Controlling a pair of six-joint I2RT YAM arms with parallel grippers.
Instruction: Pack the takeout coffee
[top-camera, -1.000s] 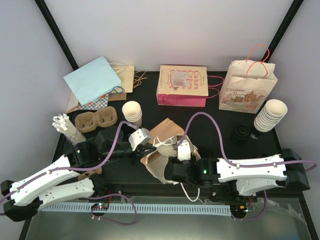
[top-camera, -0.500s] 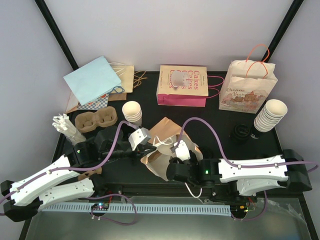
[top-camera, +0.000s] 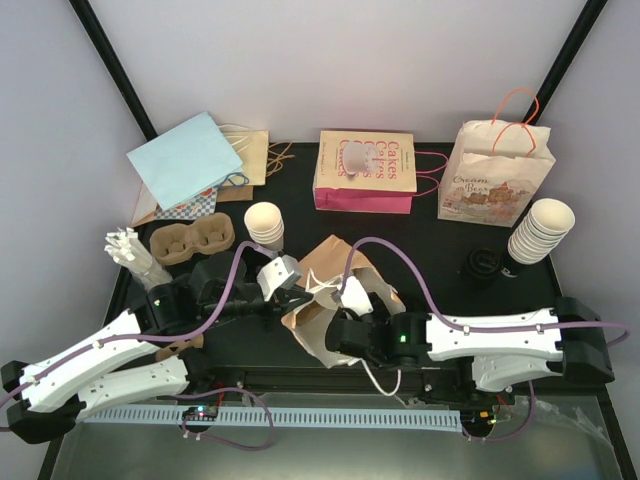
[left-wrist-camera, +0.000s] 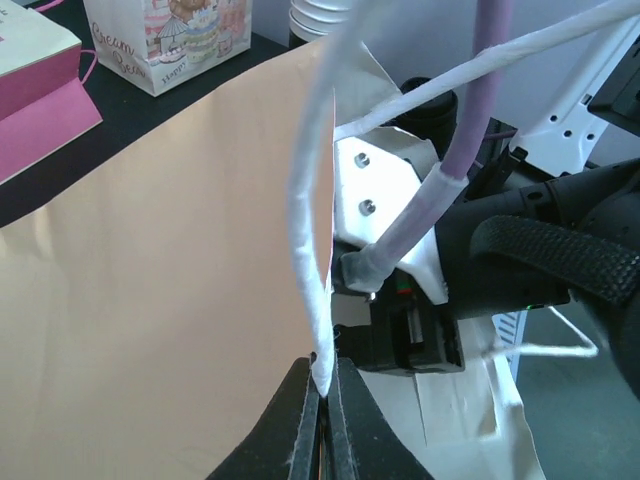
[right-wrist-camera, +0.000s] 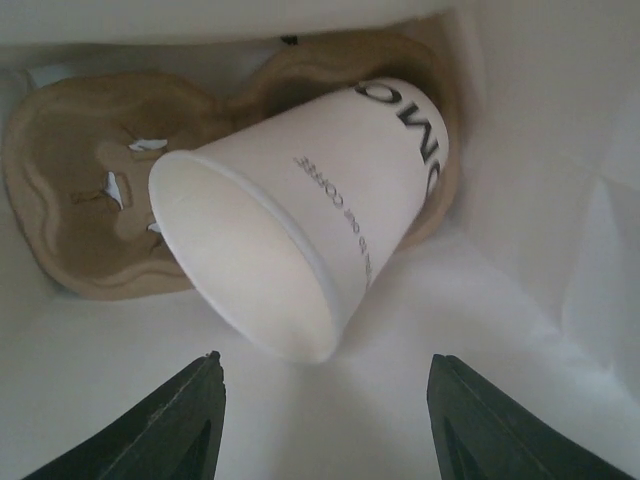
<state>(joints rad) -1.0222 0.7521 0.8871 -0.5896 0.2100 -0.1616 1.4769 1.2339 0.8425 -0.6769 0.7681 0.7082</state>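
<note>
From above, the left gripper (top-camera: 293, 296) sits at the far-left rim of the brown paper bag (top-camera: 322, 262). The right gripper (top-camera: 348, 298) reaches into the bag's mouth from the other side, its fingertips hidden there. At the left wrist, the left gripper (left-wrist-camera: 322, 395) is pressed together on the bag's white twisted handle (left-wrist-camera: 308, 250), which rises straight ahead of its tips, the bag's tan side to its left. At the right wrist, the right gripper (right-wrist-camera: 325, 368) stands spread and holds nothing. The paper cup (right-wrist-camera: 300, 215) lies tipped just ahead between the fingers, mouth toward them, leaning on the pulp carrier (right-wrist-camera: 70, 190) inside the bag.
</note>
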